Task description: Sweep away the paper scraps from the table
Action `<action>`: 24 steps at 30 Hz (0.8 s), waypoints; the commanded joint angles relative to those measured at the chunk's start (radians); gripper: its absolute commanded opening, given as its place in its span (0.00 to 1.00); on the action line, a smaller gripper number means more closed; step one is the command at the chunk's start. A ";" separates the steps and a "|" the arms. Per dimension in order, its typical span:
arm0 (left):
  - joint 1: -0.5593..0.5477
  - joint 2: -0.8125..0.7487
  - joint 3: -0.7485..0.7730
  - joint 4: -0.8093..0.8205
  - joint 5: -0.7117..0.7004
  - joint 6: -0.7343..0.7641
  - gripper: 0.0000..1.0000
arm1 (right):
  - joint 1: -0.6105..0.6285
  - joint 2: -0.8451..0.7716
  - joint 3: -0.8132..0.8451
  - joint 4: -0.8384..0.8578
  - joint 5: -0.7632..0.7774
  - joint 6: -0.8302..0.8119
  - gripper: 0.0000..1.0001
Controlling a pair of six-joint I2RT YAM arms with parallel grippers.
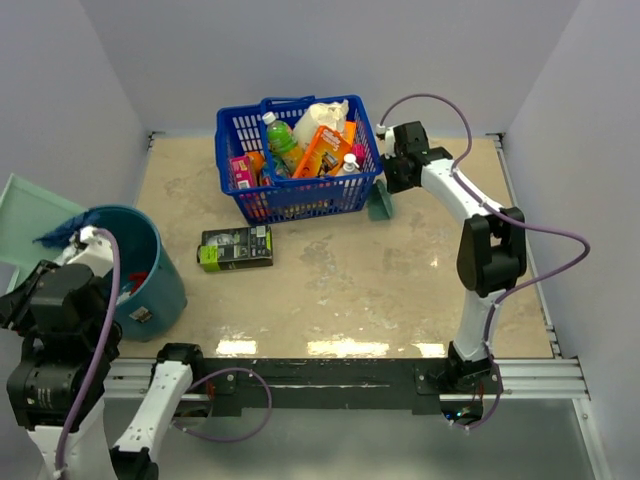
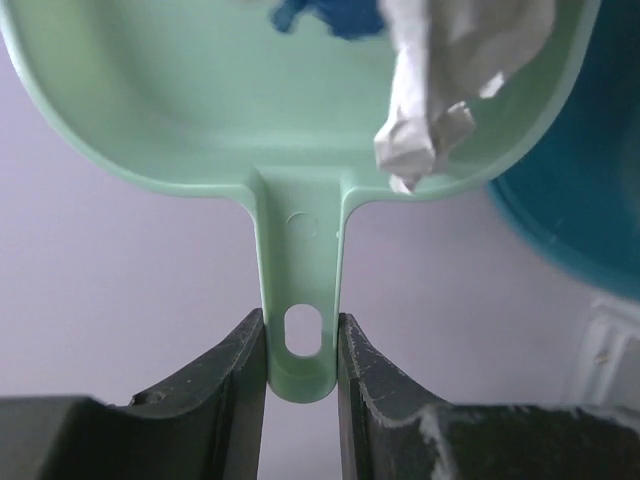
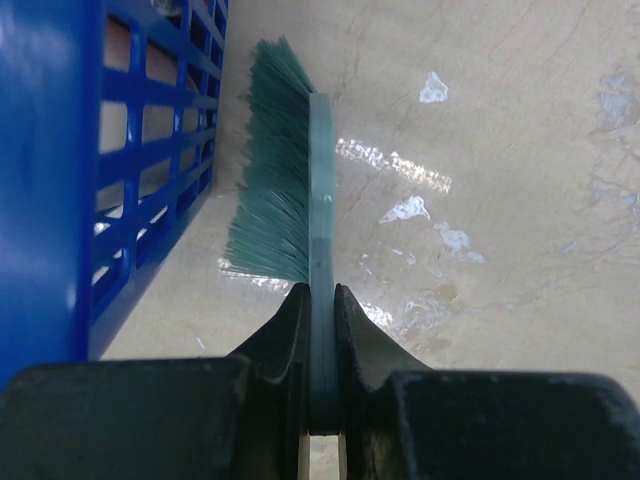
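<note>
My left gripper (image 2: 300,370) is shut on the handle of the mint-green dustpan (image 2: 200,100), which is held tilted off the table's left edge, above the teal bucket (image 1: 150,270). A white paper scrap (image 2: 440,90) and a dark blue scrap (image 2: 325,15) lie in the pan; the blue scrap (image 1: 60,235) also shows from above. Something red (image 1: 135,283) sits inside the bucket. At the back of the beige table (image 1: 400,270), a little right of the middle, my right gripper (image 3: 320,320) is shut on the green brush (image 3: 285,190), whose bristles point toward the basket.
A blue basket (image 1: 300,160) full of bottles and packets stands at the back middle, right beside the brush (image 1: 380,205). A flat black-and-green packet (image 1: 236,247) lies left of the table's middle. The black front rail (image 1: 330,380) runs along the near edge.
</note>
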 commanded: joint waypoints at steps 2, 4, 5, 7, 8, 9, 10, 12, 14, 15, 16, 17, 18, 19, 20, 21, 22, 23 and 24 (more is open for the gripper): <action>0.011 -0.101 -0.166 0.004 -0.195 0.264 0.00 | 0.070 0.110 -0.012 -0.126 -0.007 -0.028 0.00; 0.014 -0.077 -0.160 0.004 -0.199 0.327 0.00 | 0.072 0.110 -0.021 -0.125 -0.033 -0.022 0.00; 0.015 -0.055 -0.144 0.004 -0.196 0.344 0.00 | 0.072 0.107 -0.026 -0.123 -0.037 -0.019 0.00; 0.017 0.039 -0.045 0.005 -0.193 0.372 0.00 | 0.070 0.099 -0.044 -0.123 -0.044 -0.013 0.00; 0.017 0.072 -0.006 0.005 -0.181 0.388 0.00 | 0.070 0.093 -0.059 -0.122 -0.047 -0.008 0.00; 0.018 0.101 0.026 0.005 -0.176 0.431 0.00 | 0.069 0.079 -0.067 -0.117 -0.053 0.006 0.00; 0.018 0.142 0.068 0.005 -0.170 0.454 0.00 | 0.069 0.070 -0.075 -0.116 -0.072 0.012 0.00; 0.018 0.147 0.058 0.005 -0.135 0.537 0.00 | 0.069 0.049 -0.090 -0.110 -0.081 0.030 0.00; 0.018 0.109 -0.028 0.007 -0.127 0.617 0.00 | 0.070 0.038 -0.086 -0.111 -0.098 0.046 0.00; 0.018 0.094 -0.053 0.005 -0.124 0.678 0.00 | 0.070 0.030 -0.082 -0.113 -0.104 0.052 0.00; 0.018 0.077 -0.085 0.007 -0.123 0.691 0.00 | 0.069 0.027 -0.079 -0.114 -0.106 0.056 0.00; 0.018 0.071 -0.088 0.005 -0.115 0.701 0.00 | 0.067 0.025 -0.075 -0.114 -0.109 0.058 0.00; 0.018 0.071 -0.084 0.007 -0.109 0.717 0.00 | 0.067 0.022 -0.075 -0.117 -0.110 0.063 0.00; 0.018 0.075 -0.062 0.007 -0.101 0.721 0.00 | 0.066 0.018 -0.076 -0.116 -0.110 0.064 0.00; 0.018 0.080 -0.052 0.007 -0.088 0.721 0.00 | 0.067 0.015 -0.081 -0.116 -0.110 0.067 0.00; 0.017 0.087 -0.045 0.007 -0.087 0.715 0.00 | 0.067 0.012 -0.085 -0.113 -0.106 0.067 0.00; 0.018 0.110 -0.035 0.007 -0.093 0.714 0.00 | 0.066 0.006 -0.092 -0.114 -0.104 0.069 0.00; 0.018 0.123 -0.025 0.007 -0.094 0.705 0.00 | 0.066 0.002 -0.099 -0.114 -0.103 0.067 0.00; 0.018 0.138 -0.010 0.007 -0.083 0.674 0.00 | 0.066 -0.001 -0.104 -0.114 -0.101 0.069 0.00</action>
